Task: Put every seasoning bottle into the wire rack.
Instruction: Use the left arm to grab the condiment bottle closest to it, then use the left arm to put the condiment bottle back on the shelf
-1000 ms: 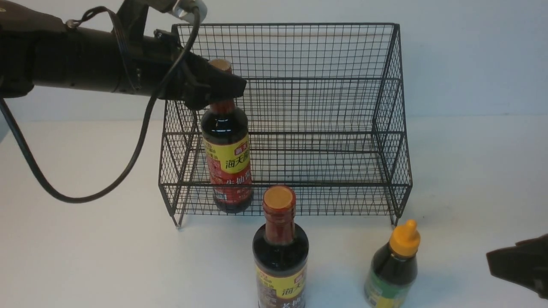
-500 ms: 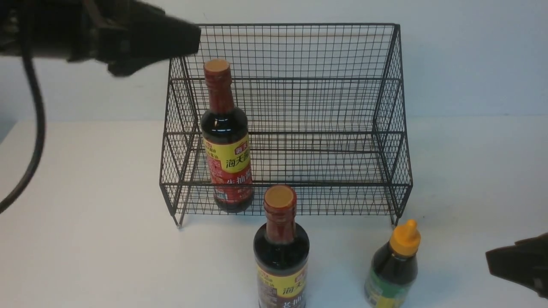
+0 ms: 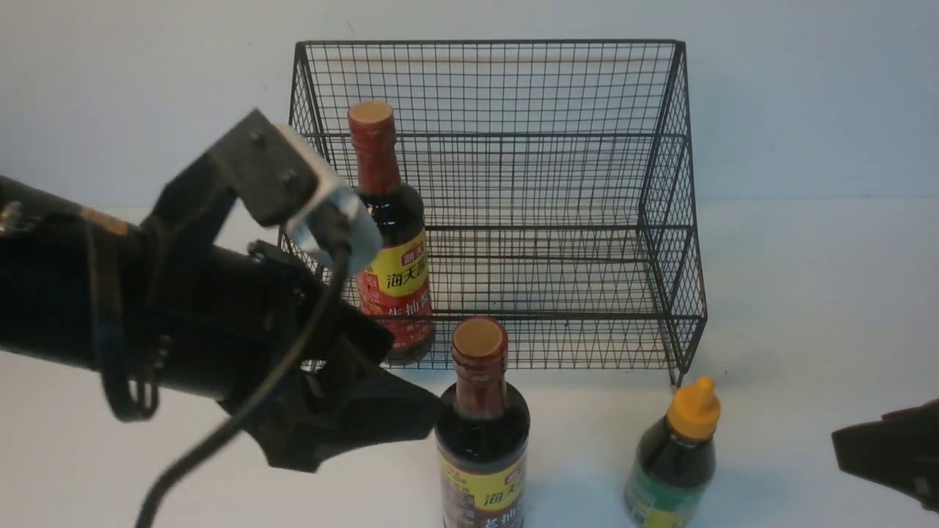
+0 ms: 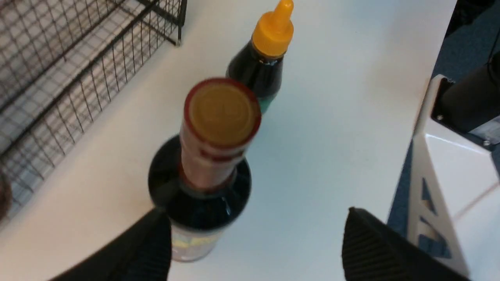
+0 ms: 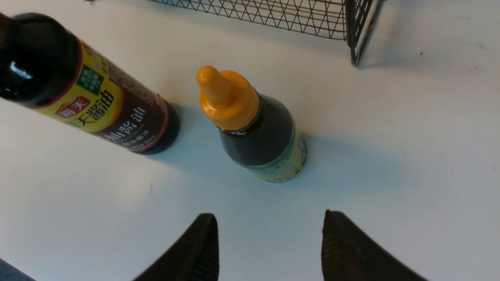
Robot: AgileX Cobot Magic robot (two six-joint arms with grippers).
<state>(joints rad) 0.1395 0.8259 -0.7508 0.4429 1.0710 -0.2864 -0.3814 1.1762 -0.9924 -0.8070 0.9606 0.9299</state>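
One tall dark-sauce bottle point(image 3: 389, 227) stands upright in the left of the wire rack point(image 3: 557, 183). A second tall bottle point(image 3: 480, 433) stands on the table in front of the rack, also in the left wrist view point(image 4: 203, 171) and the right wrist view point(image 5: 78, 89). The short bottle with the orange nozzle cap point(image 3: 678, 455) stands to its right, also in both wrist views point(image 4: 265, 58) point(image 5: 254, 128). My left gripper point(image 3: 411, 418) is open and empty, just left of the front tall bottle, level with its shoulder point(image 4: 256, 238). My right gripper point(image 3: 880, 451) is open, low at the right edge point(image 5: 269, 242).
The white table point(image 3: 807, 279) carries the rack against a pale back wall. My left arm and its cable point(image 3: 183, 315) cover the rack's lower left corner. The table's edge and a white robot part point(image 4: 441, 168) show in the left wrist view.
My left gripper let go of the bottle in the rack, rose up and left, then swung down to the front beside the front tall bottle. The right gripper has not moved.
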